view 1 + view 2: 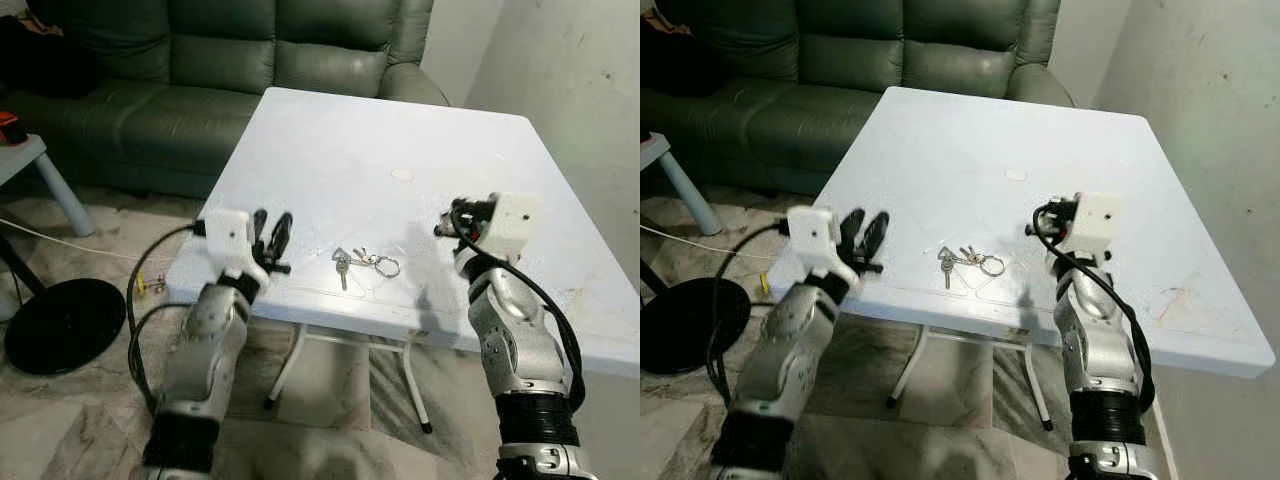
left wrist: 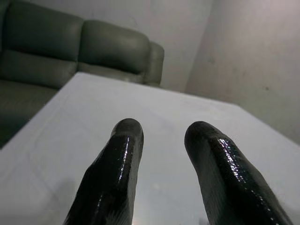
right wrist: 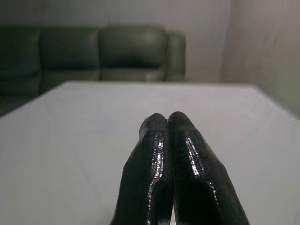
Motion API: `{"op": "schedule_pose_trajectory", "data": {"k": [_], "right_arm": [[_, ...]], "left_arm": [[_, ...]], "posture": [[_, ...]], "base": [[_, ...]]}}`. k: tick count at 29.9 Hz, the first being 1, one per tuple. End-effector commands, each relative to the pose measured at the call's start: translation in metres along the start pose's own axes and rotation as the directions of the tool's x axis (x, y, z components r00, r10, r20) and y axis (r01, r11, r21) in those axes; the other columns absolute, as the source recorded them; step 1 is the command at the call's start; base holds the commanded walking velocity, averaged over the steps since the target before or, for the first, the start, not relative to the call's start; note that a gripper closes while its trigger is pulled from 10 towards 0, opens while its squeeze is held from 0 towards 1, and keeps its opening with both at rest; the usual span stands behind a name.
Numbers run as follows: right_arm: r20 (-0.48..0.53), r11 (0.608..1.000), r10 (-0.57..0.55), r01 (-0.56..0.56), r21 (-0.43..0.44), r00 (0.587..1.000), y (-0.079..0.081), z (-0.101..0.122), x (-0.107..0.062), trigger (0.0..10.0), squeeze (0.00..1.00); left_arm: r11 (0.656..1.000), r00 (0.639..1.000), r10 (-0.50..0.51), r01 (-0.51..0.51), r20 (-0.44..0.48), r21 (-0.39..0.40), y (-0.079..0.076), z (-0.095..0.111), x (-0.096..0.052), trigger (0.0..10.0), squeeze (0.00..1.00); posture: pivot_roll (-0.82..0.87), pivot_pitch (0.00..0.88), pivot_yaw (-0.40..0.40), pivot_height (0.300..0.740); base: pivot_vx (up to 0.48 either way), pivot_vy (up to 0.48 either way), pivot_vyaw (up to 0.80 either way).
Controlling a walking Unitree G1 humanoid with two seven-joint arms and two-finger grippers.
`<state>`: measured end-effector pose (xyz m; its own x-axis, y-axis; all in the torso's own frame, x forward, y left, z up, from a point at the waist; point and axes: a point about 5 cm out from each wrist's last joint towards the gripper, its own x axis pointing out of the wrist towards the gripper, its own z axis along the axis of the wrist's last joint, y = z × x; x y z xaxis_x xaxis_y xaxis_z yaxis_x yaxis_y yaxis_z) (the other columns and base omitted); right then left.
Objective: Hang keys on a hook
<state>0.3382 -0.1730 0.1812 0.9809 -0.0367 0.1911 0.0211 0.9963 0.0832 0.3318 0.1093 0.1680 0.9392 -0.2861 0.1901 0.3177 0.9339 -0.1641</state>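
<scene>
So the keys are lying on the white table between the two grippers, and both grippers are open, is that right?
Not quite. The keys do lie on the white table between the two grippers, but only the left gripper is open. The right wrist view shows the right gripper with its fingers pressed together, shut on nothing.

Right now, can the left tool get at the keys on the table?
Probably yes: the left tool is open over the near table edge, with bare tabletop between it and the keys.
</scene>
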Motion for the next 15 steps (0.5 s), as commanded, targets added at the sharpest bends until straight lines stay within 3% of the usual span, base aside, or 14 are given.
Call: {"op": "schedule_pose_trajectory", "data": {"k": [1,3,5,8,15], "right_arm": [[0.079,0.998,0.067,-0.067,0.008,0.995,0.006,0.01,-0.004,10.0,0.0],[0.122,0.995,0.094,-0.096,0.007,0.988,0.009,0.013,-0.008,10.0,0.0],[0.109,0.99,0.12,-0.128,0.066,0.987,0.012,0.01,-0.013,10.0,0.0],[0.16,0.964,0.249,-0.261,0.059,0.955,0.02,0.011,-0.028,10.0,0.0],[0.131,0.968,0.249,-0.252,0.006,0.96,0.018,-0.01,-0.059,10.0,0.0]], "left_arm": [[1.0,1.0,-0.017,0.017,0.009,0.001,0.003,0.006,0.007,10.0,0.0],[0.999,0.999,-0.051,0.052,0.011,-0.014,0.003,0.008,0.008,10.0,0.0],[0.999,0.998,-0.053,0.053,0.03,-0.001,0.005,0.012,0.007,10.0,0.0],[0.998,0.997,-0.06,0.061,0.047,-0.003,0.008,0.014,0.003,10.0,0.0],[1.0,1.0,-0.014,0.014,0.014,-0.008,0.025,-0.004,-0.026,10.0,0.0]], "posture": [[0.14,0.0,-0.074,0.74],[0.14,0.0,-0.071,0.74],[0.13,0.0,-0.065,0.74],[0.13,0.0,-0.058,0.74],[0.12,0.0,-0.045,0.74]], "base": [[0.0,0.0,0.0],[0.0,0.0,0.0],[0.0,0.0,0.0],[0.0,0.0,0.0],[0.0,0.0,0.0]]}}
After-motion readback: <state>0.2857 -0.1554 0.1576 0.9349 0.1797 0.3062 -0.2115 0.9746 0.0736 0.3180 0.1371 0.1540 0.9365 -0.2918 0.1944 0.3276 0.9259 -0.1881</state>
